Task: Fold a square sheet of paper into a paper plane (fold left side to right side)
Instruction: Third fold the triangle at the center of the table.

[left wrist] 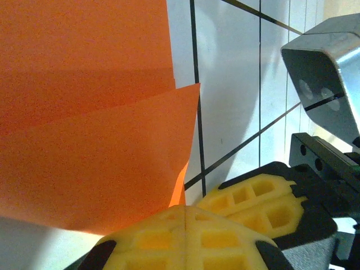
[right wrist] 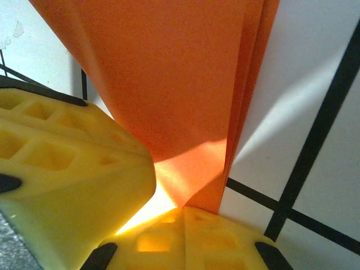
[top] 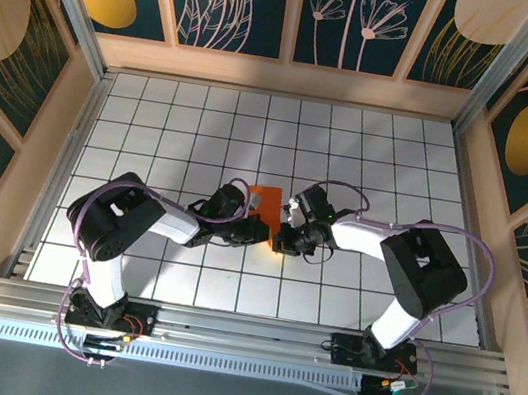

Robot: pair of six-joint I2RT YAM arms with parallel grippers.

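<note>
Orange, thin and limp, the folded square sheet of paper (top: 263,201) sits on the white gridded tabletop (top: 371,165). Your yellow-fingered right gripper (right wrist: 185,228) pinches its layered corner. The left gripper (left wrist: 185,228) is clamped shut just beside it. The sheet will likely slip and tear, so hold the stacked layers near a crease.

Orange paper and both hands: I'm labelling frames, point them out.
Bright orange folded paper (top: 263,203): top view, flat face.
Left hand (left wrist: 185,218): left wrist view, fingertip seam.
Right hand (right wrist: 183,218): right wrist view, fingertip seam.

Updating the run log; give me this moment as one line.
paper: orange paper, folded in layers | left tool: shut on its corner | right tool: shut on same corner | stage: mid-fold
</note>
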